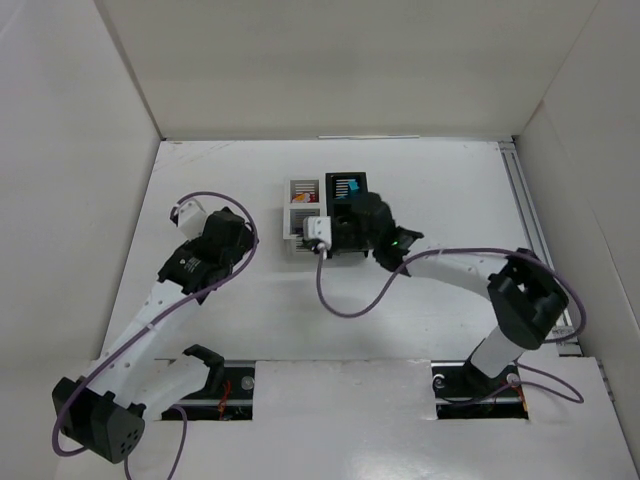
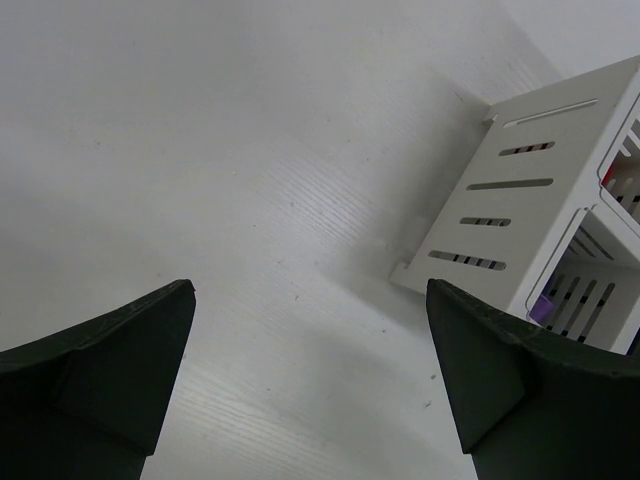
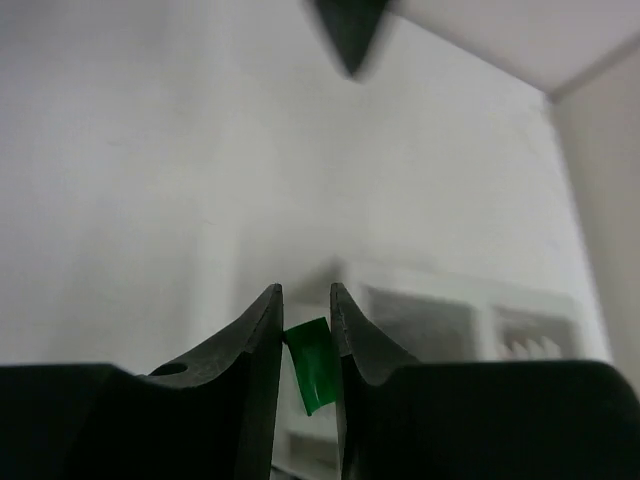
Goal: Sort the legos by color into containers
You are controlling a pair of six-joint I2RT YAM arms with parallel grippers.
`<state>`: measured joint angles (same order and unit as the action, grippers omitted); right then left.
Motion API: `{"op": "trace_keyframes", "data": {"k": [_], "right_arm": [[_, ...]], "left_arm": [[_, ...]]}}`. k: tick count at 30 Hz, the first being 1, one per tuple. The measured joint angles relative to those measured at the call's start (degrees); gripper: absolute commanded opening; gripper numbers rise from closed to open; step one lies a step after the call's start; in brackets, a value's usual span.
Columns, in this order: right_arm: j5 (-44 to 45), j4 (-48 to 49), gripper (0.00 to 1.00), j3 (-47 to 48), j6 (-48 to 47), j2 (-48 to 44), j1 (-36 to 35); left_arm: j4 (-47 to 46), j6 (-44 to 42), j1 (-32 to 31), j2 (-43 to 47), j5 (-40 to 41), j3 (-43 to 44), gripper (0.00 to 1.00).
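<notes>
My right gripper (image 3: 305, 290) is shut on a green lego (image 3: 312, 365) and holds it above the bins; in the top view it (image 1: 340, 228) covers the near compartment of the black bin (image 1: 362, 180). The black bin's far compartment holds a cyan lego (image 1: 346, 186). The white bin (image 1: 291, 218) stands against its left side, with a red lego (image 1: 303, 198) in its far compartment. In the left wrist view a purple lego (image 2: 541, 308) shows through the slots of the white bin (image 2: 520, 200). My left gripper (image 2: 310, 290) (image 1: 238, 228) is open and empty, well above bare table left of the white bin.
White walls enclose the table on the left, back and right. A metal rail (image 1: 527, 225) runs along the right edge. The right arm's purple cable (image 1: 350, 305) loops over the table in front of the bins. A blurred dark tip (image 3: 350, 30) shows at the top of the right wrist view.
</notes>
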<state>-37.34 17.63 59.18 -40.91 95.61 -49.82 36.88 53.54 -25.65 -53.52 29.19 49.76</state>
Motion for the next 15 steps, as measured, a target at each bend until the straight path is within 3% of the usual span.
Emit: {"op": "trace_keyframes", "data": {"k": [7,15], "right_arm": [[1.07,-1.25,0.16,0.13,0.85,-5.03,15.02],[1.22,-5.66,0.21,0.83,1.29,-2.12,17.25]], "left_arm": [[-1.55,-1.73,0.00,-1.11,-1.14,0.00,1.00],[-1.66,-3.41,0.63,-3.39,-1.40,1.14,1.00]]}}
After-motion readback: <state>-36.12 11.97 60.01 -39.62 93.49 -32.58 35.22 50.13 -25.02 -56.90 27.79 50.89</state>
